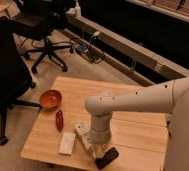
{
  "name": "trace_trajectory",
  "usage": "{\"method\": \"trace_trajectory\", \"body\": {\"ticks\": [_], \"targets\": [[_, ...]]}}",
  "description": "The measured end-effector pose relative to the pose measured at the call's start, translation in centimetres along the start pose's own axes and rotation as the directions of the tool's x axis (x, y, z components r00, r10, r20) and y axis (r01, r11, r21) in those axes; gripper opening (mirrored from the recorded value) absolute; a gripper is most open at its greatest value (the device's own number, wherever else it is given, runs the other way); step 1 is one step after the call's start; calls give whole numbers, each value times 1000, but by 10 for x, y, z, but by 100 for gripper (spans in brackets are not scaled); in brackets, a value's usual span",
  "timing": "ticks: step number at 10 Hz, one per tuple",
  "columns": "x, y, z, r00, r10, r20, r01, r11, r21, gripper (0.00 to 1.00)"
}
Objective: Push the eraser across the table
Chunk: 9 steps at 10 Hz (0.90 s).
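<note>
Gripper [100, 149]: at the end of the white arm [138, 101], pointing down over the table edge nearest the camera. The fingers are pressed together, and I cannot see anything held between them.
Eraser [107, 157]: flat and black, it lies at an angle on the table, near the edge closest to the camera and just right of the gripper. Whether the two touch, I cannot tell.
Table [138, 131]: low, with a top of light wood slats.
Box [83, 136]: white with print, lying flat just left of the gripper. The print cannot be read.
Block [67, 143]: pale white and flat, left of the box.
Bowl [51, 99]: red-orange, at the left side of the table.
Red thing [59, 120]: small and long, between the bowl and the block.
Chair [43, 30]: black office chair on the floor behind the table.
</note>
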<state>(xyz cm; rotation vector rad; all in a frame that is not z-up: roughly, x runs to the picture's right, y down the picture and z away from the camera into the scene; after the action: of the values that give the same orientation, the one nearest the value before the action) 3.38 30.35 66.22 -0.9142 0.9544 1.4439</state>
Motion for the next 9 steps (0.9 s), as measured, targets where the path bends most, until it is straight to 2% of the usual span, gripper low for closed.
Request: {"method": "trace_trajectory", "body": {"ticks": [1, 5, 9], "targets": [[1, -7, 4, 1000, -2, 14, 2, 1000, 3, 0], [-7, -14, 14, 993, -44, 113, 42, 999, 24, 0], [0, -21, 33, 989, -75, 125, 70, 996, 46, 0]]}}
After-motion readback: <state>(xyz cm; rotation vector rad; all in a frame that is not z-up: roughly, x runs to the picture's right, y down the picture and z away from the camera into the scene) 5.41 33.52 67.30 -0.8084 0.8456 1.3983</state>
